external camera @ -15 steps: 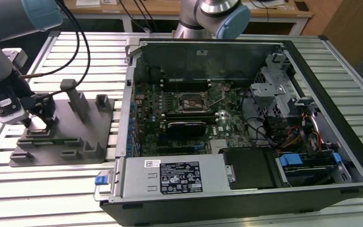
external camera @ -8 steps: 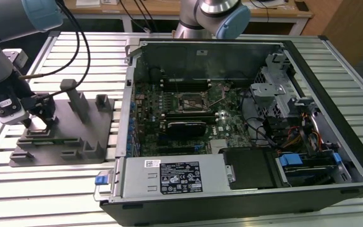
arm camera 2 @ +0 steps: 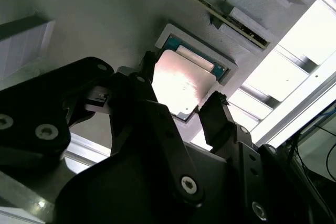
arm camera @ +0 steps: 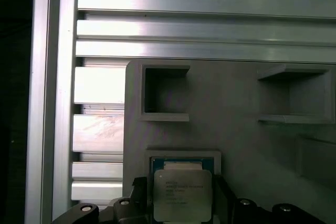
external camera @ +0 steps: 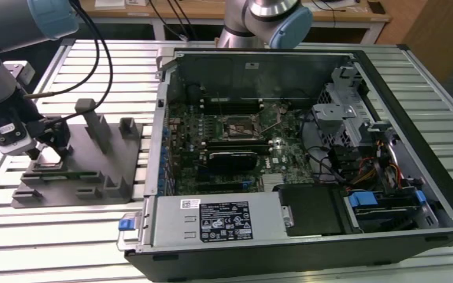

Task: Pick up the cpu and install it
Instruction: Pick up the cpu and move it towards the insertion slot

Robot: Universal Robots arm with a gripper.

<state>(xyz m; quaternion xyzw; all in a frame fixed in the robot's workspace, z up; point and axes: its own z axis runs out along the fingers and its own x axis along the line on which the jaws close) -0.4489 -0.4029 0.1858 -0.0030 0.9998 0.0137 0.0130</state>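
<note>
The cpu (arm camera 2: 184,80), a small square chip with a pale silver top and a green rim, lies in a shallow square pocket of the grey fixture (external camera: 92,177) at the exterior view's left. My gripper (external camera: 44,154) is down over it. In both wrist views the black fingers (arm camera 2: 215,108) stand against two opposite edges of the cpu (arm camera: 181,195), open around it. The chip is still level with its pocket. The motherboard's empty socket (external camera: 238,125) lies inside the open computer case (external camera: 415,106), to the exterior view's right.
Upright grey blocks (external camera: 92,121) rise from the fixture just beside the gripper. The fixture rests on a slatted aluminium table (external camera: 53,236). A second arm's base (external camera: 270,17) stands behind the case. Cables, drive bays and a power supply (external camera: 226,221) crowd the case.
</note>
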